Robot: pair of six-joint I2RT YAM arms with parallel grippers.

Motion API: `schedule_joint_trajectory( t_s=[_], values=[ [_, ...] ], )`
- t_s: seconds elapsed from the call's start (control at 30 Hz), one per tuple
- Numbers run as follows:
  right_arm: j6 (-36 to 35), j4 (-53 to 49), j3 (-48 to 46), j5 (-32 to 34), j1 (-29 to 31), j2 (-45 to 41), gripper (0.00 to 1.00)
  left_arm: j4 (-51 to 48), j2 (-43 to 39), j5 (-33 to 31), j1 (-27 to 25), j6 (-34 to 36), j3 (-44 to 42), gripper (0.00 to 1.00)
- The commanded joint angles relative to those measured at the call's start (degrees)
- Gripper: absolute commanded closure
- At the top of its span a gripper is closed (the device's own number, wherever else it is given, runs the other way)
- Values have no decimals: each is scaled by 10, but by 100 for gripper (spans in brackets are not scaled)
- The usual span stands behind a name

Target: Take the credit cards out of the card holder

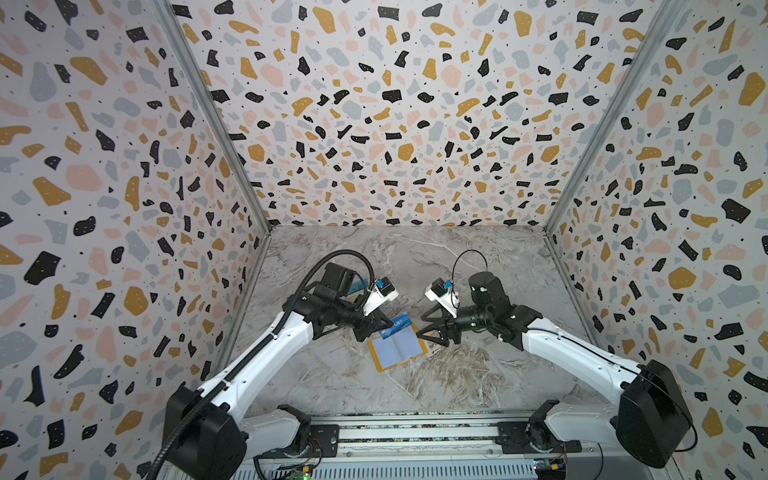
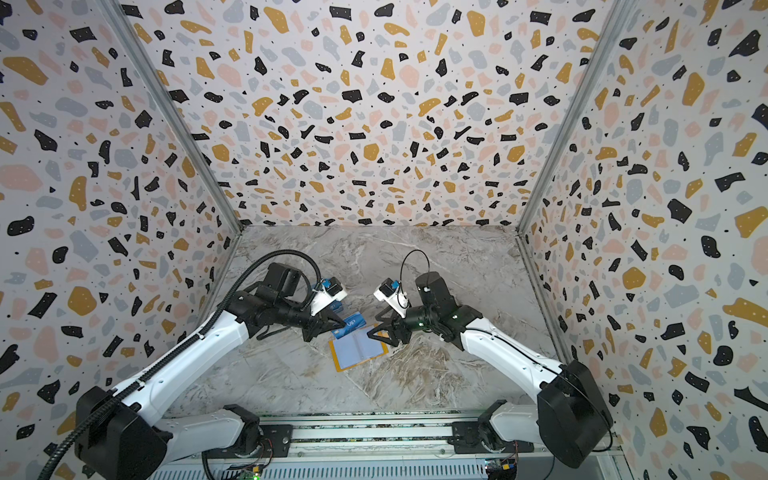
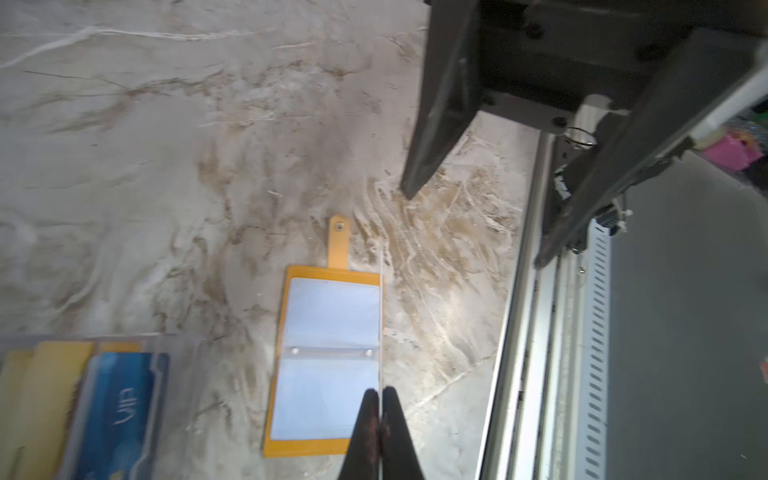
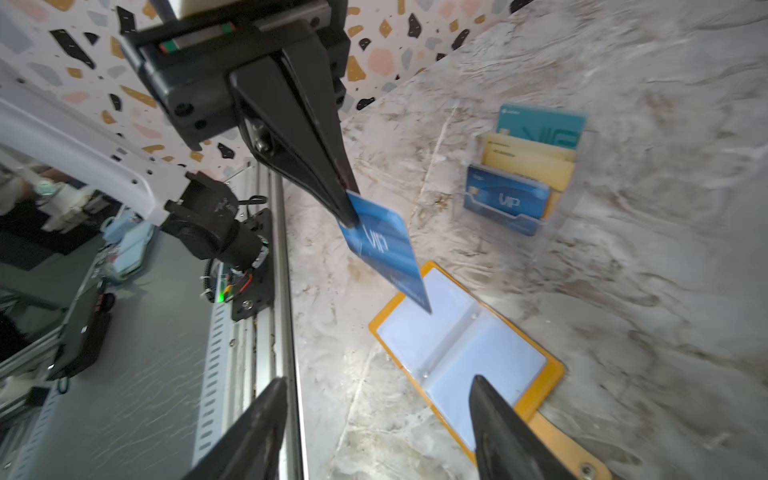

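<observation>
I've got L gripper [image 1: 385, 331] clamped on blue VIP card [image 1: 399, 323], centre frame in a top view. R gripper [image 1: 419, 327] hangs open at right edge of yellow card holder [image 1: 399, 349].

Left arm [image 1: 266, 353] and right arm [image 1: 577, 353] reach inward; the left end effector [image 1: 384, 330] pinches its jaws tight, the right end effector [image 1: 420, 327] faces it nearly tip to tip, jaws spread wide

Two white-shelled robot arms [image 1: 266, 353] with black joints, ribbed black cable conduit [image 1: 348, 251], tapered matte-black gripper fingers [image 4: 507, 428], white wrist cameras [image 1: 380, 296]
</observation>
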Motion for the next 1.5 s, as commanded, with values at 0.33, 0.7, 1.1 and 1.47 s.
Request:
schedule_joint_trajectory(
  t_s=[0.33, 0.7, 1.1, 1.47],
  values=[
    [42, 49, -39, 185, -18, -47, 17, 6, 116, -135, 79, 211, 47, 100],
    [51, 64, -75, 205, -35, -91, 15, 47, 210, -137, 103, 249, 74, 100],
    [60, 77, -77, 208, -42, -86, 15, 69, 239, -104, 114, 259, 64, 100],
    [67, 84, -76, 202, -42, -79, 15, 82, 256, -93, 116, 253, 57, 100]
  ],
)
